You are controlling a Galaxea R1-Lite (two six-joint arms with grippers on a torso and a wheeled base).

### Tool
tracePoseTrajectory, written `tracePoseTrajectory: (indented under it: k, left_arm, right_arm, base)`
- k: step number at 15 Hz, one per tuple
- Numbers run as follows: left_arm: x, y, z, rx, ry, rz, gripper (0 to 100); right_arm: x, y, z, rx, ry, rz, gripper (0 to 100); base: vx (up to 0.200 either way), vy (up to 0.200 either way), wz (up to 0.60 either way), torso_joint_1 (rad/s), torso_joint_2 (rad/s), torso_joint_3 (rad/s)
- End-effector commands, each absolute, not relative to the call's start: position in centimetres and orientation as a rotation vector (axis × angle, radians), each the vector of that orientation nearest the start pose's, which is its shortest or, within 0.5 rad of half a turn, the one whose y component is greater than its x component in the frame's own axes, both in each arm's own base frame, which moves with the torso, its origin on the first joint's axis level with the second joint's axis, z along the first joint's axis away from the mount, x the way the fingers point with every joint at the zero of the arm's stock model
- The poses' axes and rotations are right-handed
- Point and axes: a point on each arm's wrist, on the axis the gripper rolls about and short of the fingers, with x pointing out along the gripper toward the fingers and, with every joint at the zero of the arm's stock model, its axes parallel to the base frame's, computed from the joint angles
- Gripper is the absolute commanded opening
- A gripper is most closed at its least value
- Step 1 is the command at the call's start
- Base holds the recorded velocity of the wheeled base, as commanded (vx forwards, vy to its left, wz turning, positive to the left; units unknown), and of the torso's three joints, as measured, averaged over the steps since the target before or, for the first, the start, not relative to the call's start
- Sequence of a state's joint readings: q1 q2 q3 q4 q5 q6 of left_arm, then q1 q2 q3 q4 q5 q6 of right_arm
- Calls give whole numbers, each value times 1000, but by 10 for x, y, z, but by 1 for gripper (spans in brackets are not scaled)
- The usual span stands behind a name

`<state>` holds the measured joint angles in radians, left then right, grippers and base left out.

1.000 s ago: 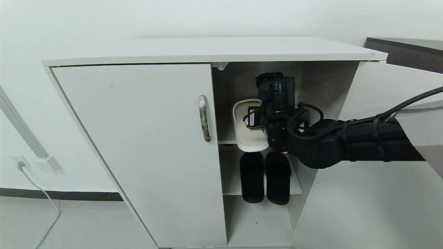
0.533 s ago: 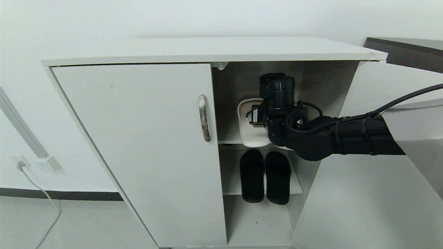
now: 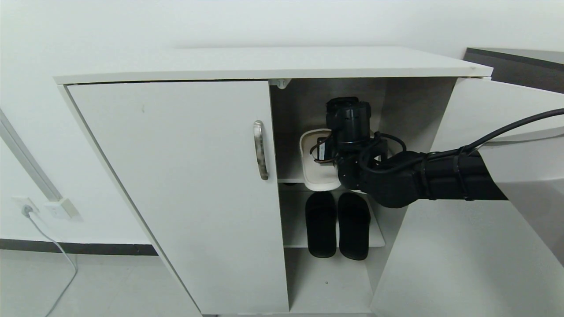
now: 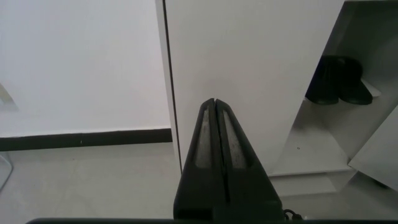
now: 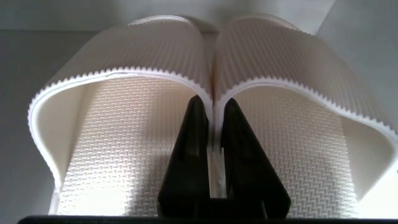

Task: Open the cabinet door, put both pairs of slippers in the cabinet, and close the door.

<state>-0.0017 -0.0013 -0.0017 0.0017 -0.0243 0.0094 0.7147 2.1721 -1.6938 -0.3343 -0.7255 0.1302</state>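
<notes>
Cabinet [image 3: 264,64]: white, against a white wall; the right door [image 3: 462,246] is swung wide open and the left door [image 3: 176,185] is shut, its metal handle [image 3: 260,150] upright at the inner edge.
Right arm [image 3: 396,176]: reaches past the open door into the upper compartment, wrist deep inside.
Right gripper [image 5: 214,102]: clenched on the white slippers [image 5: 124,155], its two fingers [image 5: 198,124] pinching the touching inner edges of the pair.
White slippers, head view [image 3: 315,176]: side by side at the upper shelf, toes toward the back, heels at the shelf's front edge. Whether the soles rest on the shelf cannot be told.
Black slippers [image 3: 337,224]: side by side on the shelf just below, toes inward, heels slightly past the front edge, apart from the gripper.
Left gripper [image 4: 213,102]: fingers pressed together on nothing, held low in front of the shut door, floor beneath it; the black slippers [image 4: 339,81] appear off to one side.
</notes>
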Motion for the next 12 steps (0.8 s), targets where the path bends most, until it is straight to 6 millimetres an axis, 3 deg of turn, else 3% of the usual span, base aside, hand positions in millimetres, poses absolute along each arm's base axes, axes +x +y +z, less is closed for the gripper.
tracePoseTrajectory:
  k: [1, 3, 4, 7, 11, 12]
  left_arm:
    - [-23, -1, 76, 9, 0, -26, 0]
    - [-23, -1, 76, 9, 0, -26, 0]
    - [-23, -1, 76, 8, 0, -26, 0]
    - [-23, -1, 76, 8, 0, -26, 0]
    - [-23, 0, 76, 8, 0, -23, 0]
    - [-23, 0, 76, 8, 0, -18, 0]
  right_arm:
    - [355, 287, 219, 33, 110, -19, 0]
    - [354, 288, 218, 34, 111, -18, 0]
    - [355, 287, 216, 29, 117, -20, 100]
    - [349, 287, 217, 35, 121, -15, 100]
    - [308, 283, 233, 53, 130, 35, 100]
    - [288, 278, 236, 49, 138, 58, 100]
  base:
    - [0, 0, 0, 0, 0, 0]
    - [0, 0, 0, 0, 0, 0]
    - [0, 0, 0, 0, 0, 0]
    - [0, 0, 0, 0, 0, 0]
    - [0, 0, 0, 0, 0, 0]
    - [0, 0, 0, 0, 0, 0]
